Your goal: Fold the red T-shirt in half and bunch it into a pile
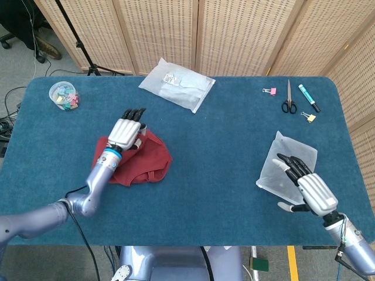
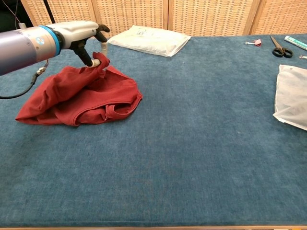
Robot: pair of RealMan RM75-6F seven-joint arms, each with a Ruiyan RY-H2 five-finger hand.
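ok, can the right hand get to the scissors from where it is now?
Probably yes. The right hand holds nothing and hovers over the clear bag; the scissors lie further back on that same side, with only bare blue table between. Whether the arm stretches that far is unclear.

A desk (image 1: 222, 193) with a blue carpet-like cover stood before folding woven-cane screens (image 1: 234, 35) in pale wooden frames. Grey floor (image 1: 17, 70) lay at the left, with a black stand leg (image 1: 76, 38) and loose cables (image 1: 7, 126). Lighting was even.
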